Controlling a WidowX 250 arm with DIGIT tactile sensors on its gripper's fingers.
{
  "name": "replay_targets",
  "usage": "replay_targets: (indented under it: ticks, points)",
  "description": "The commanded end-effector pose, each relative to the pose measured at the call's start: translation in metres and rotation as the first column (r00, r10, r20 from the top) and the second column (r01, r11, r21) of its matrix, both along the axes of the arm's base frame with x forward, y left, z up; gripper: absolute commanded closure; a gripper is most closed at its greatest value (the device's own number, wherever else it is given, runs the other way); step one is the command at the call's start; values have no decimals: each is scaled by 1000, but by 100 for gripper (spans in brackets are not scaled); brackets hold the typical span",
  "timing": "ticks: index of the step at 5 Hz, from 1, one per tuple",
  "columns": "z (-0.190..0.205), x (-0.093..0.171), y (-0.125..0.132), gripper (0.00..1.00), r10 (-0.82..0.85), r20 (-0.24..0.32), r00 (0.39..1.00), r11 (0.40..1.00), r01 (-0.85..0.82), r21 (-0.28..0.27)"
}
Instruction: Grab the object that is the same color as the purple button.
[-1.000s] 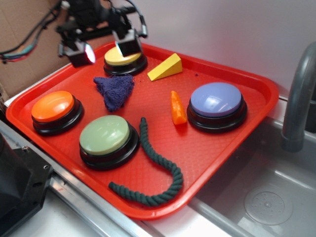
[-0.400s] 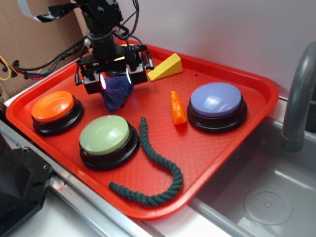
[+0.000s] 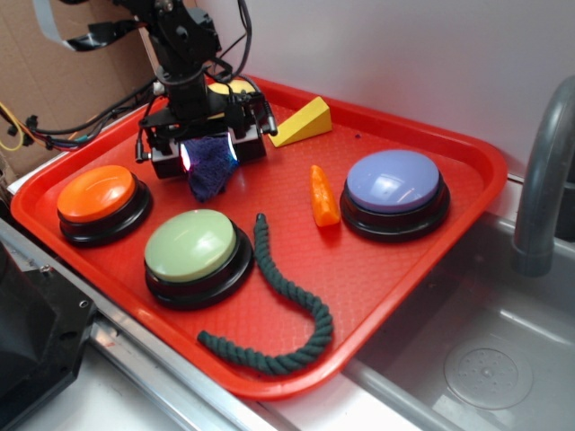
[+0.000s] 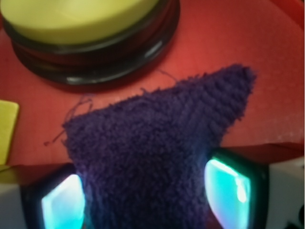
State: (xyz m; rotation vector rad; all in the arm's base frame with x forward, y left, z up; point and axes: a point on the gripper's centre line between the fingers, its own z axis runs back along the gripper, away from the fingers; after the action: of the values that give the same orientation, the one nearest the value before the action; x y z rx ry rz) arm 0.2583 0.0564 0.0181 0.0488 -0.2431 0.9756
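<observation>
Cloth: the purple cloth (image 3: 209,171) sits between my fingers, its free corner lying on the tray; I take it because its colour matches the purple button (image 3: 393,182), which lies well off to one side of me, apart from my hand.
Grip: my gripper (image 3: 208,153) is open around the cloth; in the wrist view the terry (image 4: 147,157) fills the gap between my two lit pads (image 4: 228,183); it is still on the red tray (image 3: 377,269).
Pose: my arm reaches down from above, wrist pointing nearly straight at the tray, fingers level.
Neighbours: the yellow button (image 4: 81,21) lies just beyond my fingertips; the orange button (image 3: 97,194) and green button (image 3: 191,245) sit nearer the tray's front edge, both apart from me.
Judgement: the cloth looks centred, but my fingers must close before lifting.
</observation>
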Motion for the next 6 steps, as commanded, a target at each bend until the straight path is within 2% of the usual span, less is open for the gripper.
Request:
replay_targets:
  ticks: [1,3,4,5,6]
  points:
    - [16,1,16,100,13,70,997,999,-10,-44]
    - [40,8,11,100,-79,54,995,996,81,-43]
    - [66,12,2,100,-131,72,989,990,135,-48]
    - [102,18,-13,100,-302,23,953,953,302,2]
    - [137,17,-31,100,-452,15,892,892,453,-10]
